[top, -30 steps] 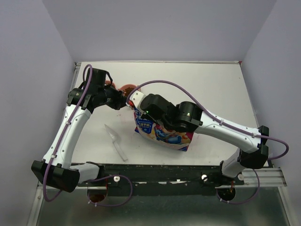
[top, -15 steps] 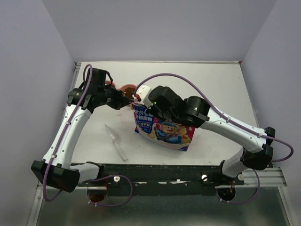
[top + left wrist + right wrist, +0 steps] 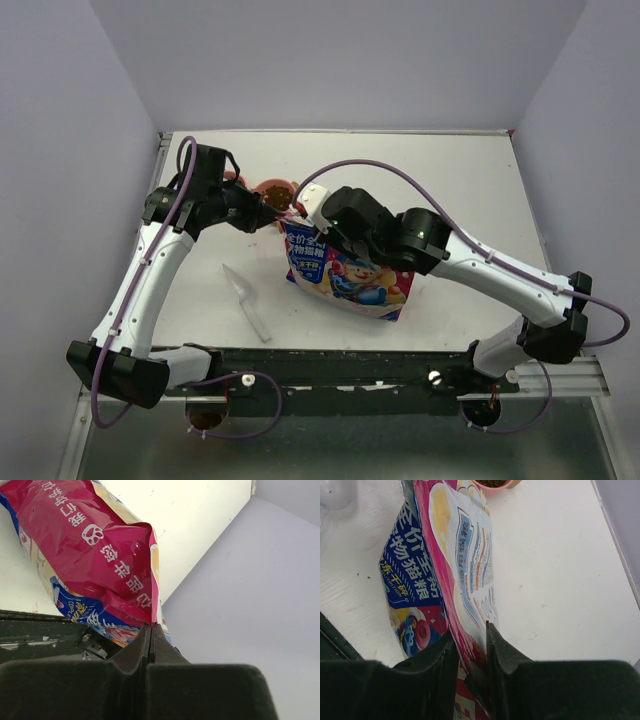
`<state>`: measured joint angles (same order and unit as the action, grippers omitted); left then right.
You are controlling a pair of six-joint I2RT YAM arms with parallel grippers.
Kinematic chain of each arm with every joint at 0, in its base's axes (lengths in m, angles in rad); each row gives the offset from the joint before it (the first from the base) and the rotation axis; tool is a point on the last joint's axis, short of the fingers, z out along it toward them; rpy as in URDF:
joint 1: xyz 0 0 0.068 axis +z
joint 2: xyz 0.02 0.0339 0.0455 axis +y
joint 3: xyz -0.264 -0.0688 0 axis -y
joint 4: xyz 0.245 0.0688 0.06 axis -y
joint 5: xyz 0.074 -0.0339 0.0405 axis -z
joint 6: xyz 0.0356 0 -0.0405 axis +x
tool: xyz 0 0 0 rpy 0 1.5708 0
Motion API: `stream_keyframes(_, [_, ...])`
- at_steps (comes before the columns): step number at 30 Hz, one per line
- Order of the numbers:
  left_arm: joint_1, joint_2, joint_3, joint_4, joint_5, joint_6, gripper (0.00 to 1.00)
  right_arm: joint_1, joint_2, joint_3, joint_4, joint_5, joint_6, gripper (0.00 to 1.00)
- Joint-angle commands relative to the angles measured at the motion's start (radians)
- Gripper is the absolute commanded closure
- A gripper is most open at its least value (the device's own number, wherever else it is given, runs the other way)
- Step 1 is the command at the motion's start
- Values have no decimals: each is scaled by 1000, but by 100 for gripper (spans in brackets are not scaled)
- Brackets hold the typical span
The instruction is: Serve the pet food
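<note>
Kibble (image 3: 274, 192) shows from above as a dark patch in a pink bowl (image 3: 268, 182), just past the 11 o'clock corner of the bag (image 3: 350, 280). The bag lies on the bench (image 3: 450, 180) with its long axis running from 11 to 5 o'clock. Both grippers meet at that 11 o'clock end. The left gripper (image 3: 276, 220) is the nearer to the bowl, and the right gripper (image 3: 318, 225) is just beside it towards 3 o'clock. A clear scoop (image 3: 247, 300) lies apart at 8 o'clock of the bag.

On the left wrist view, the left gripper (image 3: 151, 630) is pressed fully together on the bag's (image 3: 90, 545) folded edge.

On the right wrist view, the right gripper (image 3: 469, 630) is nearly closed, with the bag's (image 3: 465, 555) edge loose between its fingers. The bowl (image 3: 492, 489) of kibble (image 3: 492, 482) sits at 12 o'clock, beyond the bag's far end. Whether the bag's mouth is open is hard to tell.
</note>
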<state>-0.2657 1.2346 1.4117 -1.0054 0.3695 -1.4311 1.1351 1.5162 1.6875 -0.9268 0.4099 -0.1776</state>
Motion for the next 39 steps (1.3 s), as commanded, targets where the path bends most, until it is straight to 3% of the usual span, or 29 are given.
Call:
stream_keyframes(1, [10,-18,67,47,20,0,100,-8,-39,-26,-30,50,-5,65])
stream_keyframes(3, [11,-17,64,45,22,0,100,-9,-47,-26,-38,43,-2,71])
stream_keyframes(6, [11,-15,67,48,22,3,100,-9,-59,-26,-34,47,9,92])
stream_keyframes(8, [13,-15,64,48,22,4,100,-12,-68,-32,-33,56,13,100])
stream_keyframes(16, [28,-15,66,48,22,9,100,-41,-134,-63,-46,66,36,99])
stream_keyframes(18, [31,-14,72,45,22,12,100,-43,-142,-81,-72,75,36,89])
stream_keyframes(21, [31,-4,82,39,23,17,100,-41,-169,-121,-76,60,32,86])
stream_keyframes(24, [31,-4,82,39,23,17,100,-43,-183,-134,-76,61,43,76])
stream_keyframes(28, [31,-6,81,41,25,18,100,-41,-182,-135,-76,63,46,74])
stream_keyframes(30, [31,-4,78,41,25,17,100,-43,-180,-143,-76,66,44,79])
stream_keyframes(32, [31,-6,78,41,25,20,100,-43,-179,-152,-78,70,47,97])
stream_keyframes(33, [31,-7,78,39,22,18,100,-43,-182,-155,-78,73,47,100])
stream_keyframes(39, [31,-9,78,47,25,26,100,-51,-212,-149,-75,67,59,99])
